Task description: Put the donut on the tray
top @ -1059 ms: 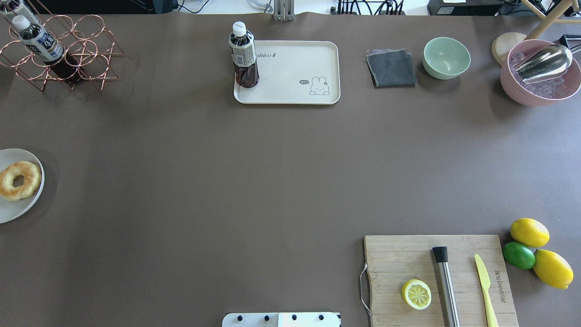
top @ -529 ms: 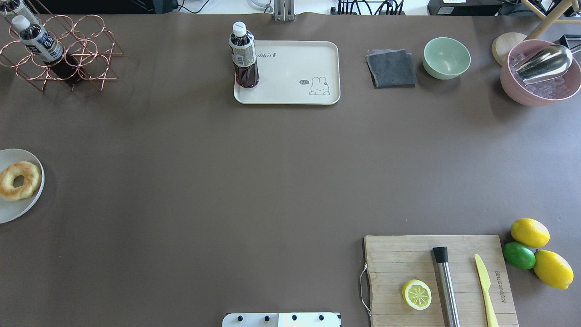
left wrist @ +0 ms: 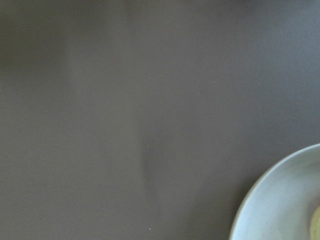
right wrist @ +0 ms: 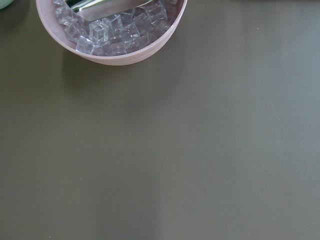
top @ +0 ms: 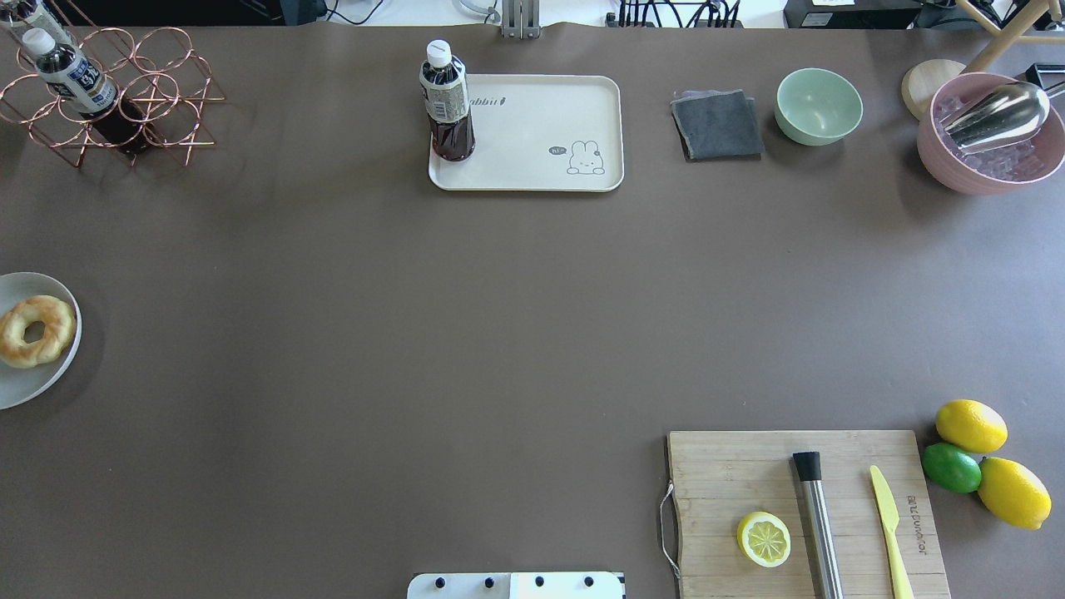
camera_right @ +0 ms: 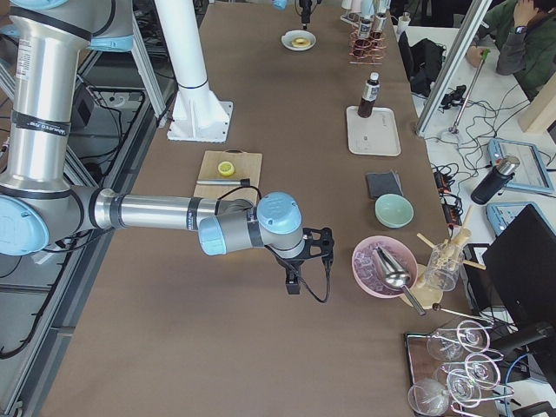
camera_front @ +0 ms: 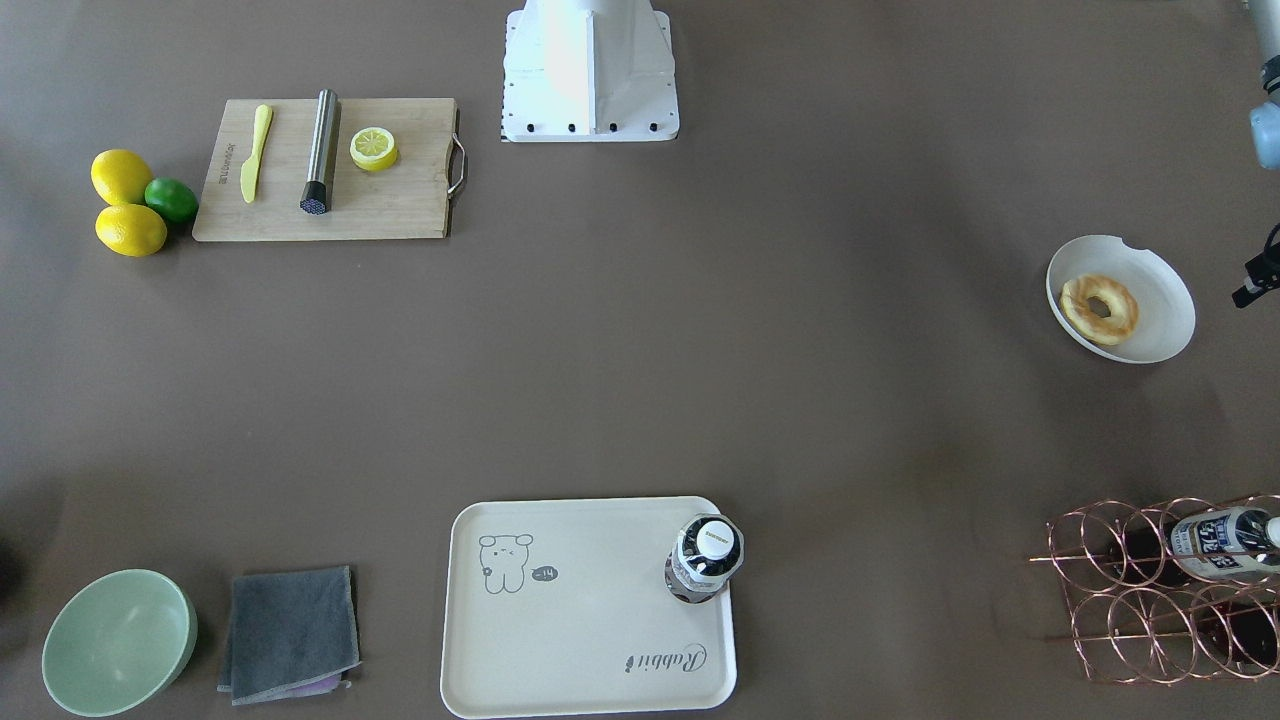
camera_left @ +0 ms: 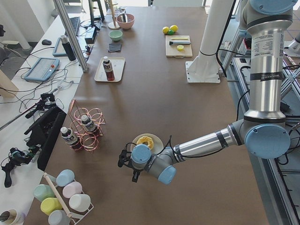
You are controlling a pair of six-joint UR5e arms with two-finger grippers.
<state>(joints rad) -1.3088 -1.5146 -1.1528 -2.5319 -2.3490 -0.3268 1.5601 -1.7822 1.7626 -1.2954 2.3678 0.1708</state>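
golden-brown donut [top: 35, 330] lies flat on the white plate [top: 29, 387], hole upward.

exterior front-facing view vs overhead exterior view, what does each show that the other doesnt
Only the front-facing view shows the white round plate whole, notch included, and a piece of the left arm at its edge. Only the overhead view shows the pink bowl of ice cubes with a metal scoop. Both show the golden-brown ring donut on that plate, the cream rectangular tray carrying a dark upright bottle, and the wooden cutting board.
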